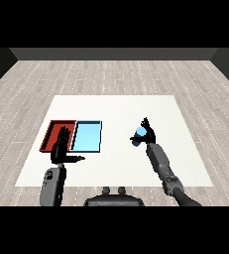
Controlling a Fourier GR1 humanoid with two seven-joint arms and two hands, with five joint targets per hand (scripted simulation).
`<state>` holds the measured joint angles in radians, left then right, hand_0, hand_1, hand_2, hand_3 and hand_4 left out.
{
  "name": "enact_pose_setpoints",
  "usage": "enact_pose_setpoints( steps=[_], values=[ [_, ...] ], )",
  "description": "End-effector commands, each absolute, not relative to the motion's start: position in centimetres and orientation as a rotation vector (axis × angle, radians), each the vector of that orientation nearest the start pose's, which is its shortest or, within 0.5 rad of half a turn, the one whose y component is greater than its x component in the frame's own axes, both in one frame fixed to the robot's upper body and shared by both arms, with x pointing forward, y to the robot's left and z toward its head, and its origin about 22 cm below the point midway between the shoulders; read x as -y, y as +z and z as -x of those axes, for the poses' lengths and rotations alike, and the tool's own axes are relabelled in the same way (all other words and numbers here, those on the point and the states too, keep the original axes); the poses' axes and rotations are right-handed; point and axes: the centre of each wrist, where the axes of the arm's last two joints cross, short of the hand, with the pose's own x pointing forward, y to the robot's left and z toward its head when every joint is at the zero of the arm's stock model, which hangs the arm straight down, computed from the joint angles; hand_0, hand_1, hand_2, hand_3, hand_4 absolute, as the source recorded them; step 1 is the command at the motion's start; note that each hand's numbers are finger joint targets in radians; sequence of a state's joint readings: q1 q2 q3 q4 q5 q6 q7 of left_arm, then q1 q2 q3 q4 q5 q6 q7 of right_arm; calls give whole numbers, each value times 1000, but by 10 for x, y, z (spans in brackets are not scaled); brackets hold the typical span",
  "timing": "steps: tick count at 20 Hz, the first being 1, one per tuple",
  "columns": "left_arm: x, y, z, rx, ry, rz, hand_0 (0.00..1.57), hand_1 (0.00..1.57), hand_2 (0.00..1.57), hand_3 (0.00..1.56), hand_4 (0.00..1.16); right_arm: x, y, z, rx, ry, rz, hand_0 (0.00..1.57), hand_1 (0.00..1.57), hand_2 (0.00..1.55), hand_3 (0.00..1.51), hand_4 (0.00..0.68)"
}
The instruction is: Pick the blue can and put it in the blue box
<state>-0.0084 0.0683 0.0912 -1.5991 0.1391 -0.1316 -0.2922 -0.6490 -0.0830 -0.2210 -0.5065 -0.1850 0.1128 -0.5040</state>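
Observation:
My right hand (pixel 147 133) is raised above the table right of centre, its fingers and thumb still open beside the blue can (pixel 138 135), which shows at the hand's left side. The light blue tray (pixel 87 136) lies flat to the left of the can, some way off, with nothing in it. My left hand (pixel 61 146) hovers with straight fingers over the near edge of the red tray (pixel 54 130), thumb pointing right toward the blue tray's near corner.
The red tray and the blue tray lie side by side at the table's left. The white table (pixel 121 111) stretches behind and to the right of the hands; a wooden floor surrounds it.

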Motion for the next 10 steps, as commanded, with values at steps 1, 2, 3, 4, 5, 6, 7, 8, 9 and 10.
enact_pose_setpoints(
  steps=[1, 2, 3, 4, 5, 6, 7, 8, 9, 10],
  values=[
    [-265, 20, -243, 1917, 22, 90, 0, 0, 0, 0, 0, 212, -49, -373, 1602, -130, -179, 0, 0, 0, 0, 0],
    [-260, 16, -233, 1917, 22, 90, 0, 0, 0, 0, 0, 227, -53, -372, 1599, -184, -133, 0, 0, 153, 221, 0],
    [-276, 34, -236, 1923, 26, 86, 0, 0, 0, 0, 0, 199, -59, -363, 1623, -181, -81, 404, 404, 875, 914, 0],
    [-255, 17, -244, 1913, 21, 97, 0, 0, 0, 0, 0, 225, -45, -378, 1626, -182, -19, 1272, 1272, 1388, 1370, 437],
    [-248, 34, -247, 1914, 27, 75, 0, 0, 0, 0, 0, 219, -52, -375, 1638, -178, 10, 1515, 1515, 1503, 1456, 599],
    [-268, 12, -233, 1915, 60, 107, 0, 0, 0, 0, 0, 217, -52, -370, 1646, -192, 11, 1528, 1528, 1498, 1443, 631],
    [-260, 8, -252, 1927, 29, 92, 0, 0, 0, 0, 0, 213, -48, -374, 1627, -168, -1, 1502, 1502, 1479, 1429, 599],
    [-272, 22, -243, 1924, 39, 106, 0, 0, 0, 0, 0, 200, -63, -362, 1633, -155, 25, 1509, 1509, 1482, 1430, 591],
    [-261, 28, -240, 1905, 38, 128, 0, 0, 0, 0, 0, 206, -46, -372, 1608, -147, -3, 1532, 1532, 1490, 1444, 587],
    [-270, 32, -245, 1925, 58, 103, 0, 0, 0, 0, 0, 195, -41, -372, 1615, -116, 10, 1544, 1544, 1495, 1455, 596]
  ],
)
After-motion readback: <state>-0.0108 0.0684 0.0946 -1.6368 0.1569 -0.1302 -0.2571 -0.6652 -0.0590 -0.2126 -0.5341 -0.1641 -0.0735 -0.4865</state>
